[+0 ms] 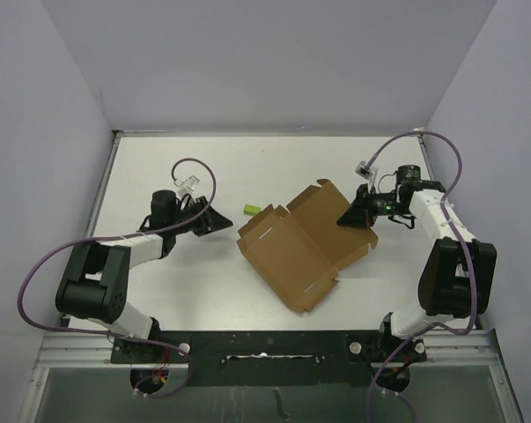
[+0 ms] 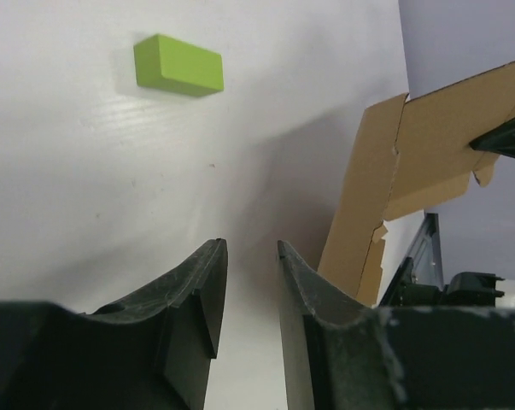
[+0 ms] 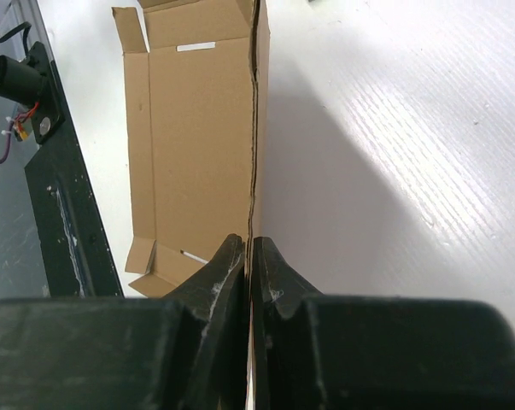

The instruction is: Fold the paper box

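Top view, read left to right. The left gripper [image 1: 214, 218] is seen low over the white table [image 1: 212, 291], at 9 o'clock from the paper box [image 1: 287, 251] and only a small gap from it. Its jaws are parted by a narrow gap and nothing is held between them, as is confirmed in the left wrist view. A small lime-green block [image 1: 251, 210] is noted between that gripper and the box, near the box's 10 o'clock corner, not touching it. The paper box, a die-cut kraft blank, is found mid-table and skewed, base panel tilted and held up, the panel on its 2 o'clock side raised off the table. That raised panel is pinched at its edge by the right gripper [image 1: 354, 214], jaws closed onto the single sheet, as is shown in the right wrist view. Handling, as judged: the board is expected to be light, thin, stiff across each panel and ready to bend only at the scored creases; being smooth, it may slide when pushed. Hold is best taken on a free flap edge close to a crease. Tabs and notches are judged liable to crumple or tear under a hard pinch.
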`<state>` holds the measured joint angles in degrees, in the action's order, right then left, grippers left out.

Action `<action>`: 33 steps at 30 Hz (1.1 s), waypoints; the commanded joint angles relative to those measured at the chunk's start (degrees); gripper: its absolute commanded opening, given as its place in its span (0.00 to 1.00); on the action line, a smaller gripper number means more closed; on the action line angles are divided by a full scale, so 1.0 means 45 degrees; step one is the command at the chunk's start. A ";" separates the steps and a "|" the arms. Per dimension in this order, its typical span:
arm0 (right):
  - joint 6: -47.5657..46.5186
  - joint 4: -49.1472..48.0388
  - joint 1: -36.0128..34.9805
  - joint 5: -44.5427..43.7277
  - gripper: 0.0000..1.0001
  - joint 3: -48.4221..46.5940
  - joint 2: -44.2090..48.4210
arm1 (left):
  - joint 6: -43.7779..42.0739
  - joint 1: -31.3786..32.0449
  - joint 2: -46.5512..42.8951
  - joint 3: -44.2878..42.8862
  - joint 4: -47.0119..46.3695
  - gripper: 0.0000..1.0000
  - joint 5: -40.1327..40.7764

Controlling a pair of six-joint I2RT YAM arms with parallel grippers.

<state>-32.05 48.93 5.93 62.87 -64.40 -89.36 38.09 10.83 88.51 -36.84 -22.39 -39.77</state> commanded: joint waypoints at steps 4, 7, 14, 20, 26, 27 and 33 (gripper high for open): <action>-0.0738 0.0171 -0.0011 0.0830 0.00 -0.0493 0.1020 | 0.1713 -0.0045 -0.0654 0.1127 -0.3849 0.32 -0.0923; -0.0673 0.0126 0.0135 0.0961 0.00 -0.0479 0.1190 | 0.2023 -0.0034 -0.1264 0.1343 -0.3893 0.33 -0.0781; -0.0388 0.0041 0.0512 0.1286 0.00 -0.0459 0.1292 | 0.1719 0.0407 -0.4054 0.2783 -0.1984 0.33 0.1225; -0.0416 0.0028 0.0517 0.1442 0.00 -0.0444 0.1425 | 0.1073 0.0533 -0.6895 0.2348 -0.0205 0.40 0.1937; -0.0944 0.0462 0.0639 0.2454 0.00 -0.0493 0.1829 | 0.0991 0.0495 -0.7330 0.2461 0.0979 0.39 0.1954; -0.0975 0.0473 0.0677 0.2513 0.00 -0.0479 0.1928 | 0.1190 0.0454 -0.7250 0.2732 0.0966 0.36 0.2069; -0.0983 0.0471 0.0810 0.2699 0.00 -0.0454 0.1971 | 0.2138 0.0386 -0.5964 0.3907 -0.2090 0.33 0.1174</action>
<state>-35.40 50.98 9.08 71.02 -64.40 -81.91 45.10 12.88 58.04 -20.86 -21.87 -31.81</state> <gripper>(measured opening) 0.040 0.325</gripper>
